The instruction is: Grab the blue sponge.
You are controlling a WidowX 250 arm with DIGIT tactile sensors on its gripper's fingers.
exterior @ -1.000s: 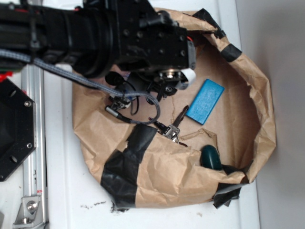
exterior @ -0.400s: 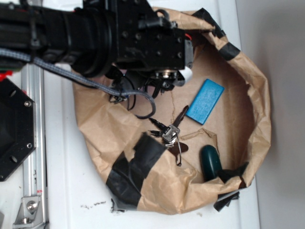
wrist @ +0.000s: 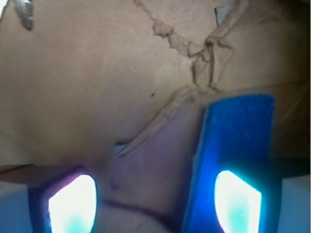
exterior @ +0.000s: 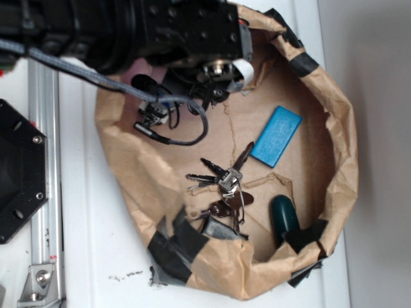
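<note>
A white table (exterior: 83, 256) fills the exterior view, with a metal rail (exterior: 45, 160) and a black plate (exterior: 16, 173) along its left edge. On it sits a brown paper bag (exterior: 347, 160), rolled down into a shallow nest and patched with black tape (exterior: 176, 247). The black arm (exterior: 128, 32) reaches in from the upper left and covers the bag's upper left part, with a grey cable (exterior: 186, 128) looping below it.

The wrist view looks along the gripper (wrist: 155, 204) at the crumpled paper floor. Its two fingertips glow pale at the bottom edge and stand well apart, so it is spread wide with mostly bare paper and the sponge's inner edge showing in the gap between them.

The sponge (wrist: 238, 136) lies at the right-hand fingertip (wrist: 238, 201) in this view, not fully between the two. Its royal-blue face stretches away from that tip toward the middle of the picture, and a paler edge runs down its inner side. Whether the tip touches it cannot be told. In the exterior view the sponge is hidden under the arm.

On the open floor, right of the arm, a smooth sky-blue block (exterior: 276, 136) lies tilted. A bunch of keys (exterior: 225, 183) is spread just left of and below it. A dark teal rounded thing (exterior: 284, 218) rests near the lower right rim.
</note>
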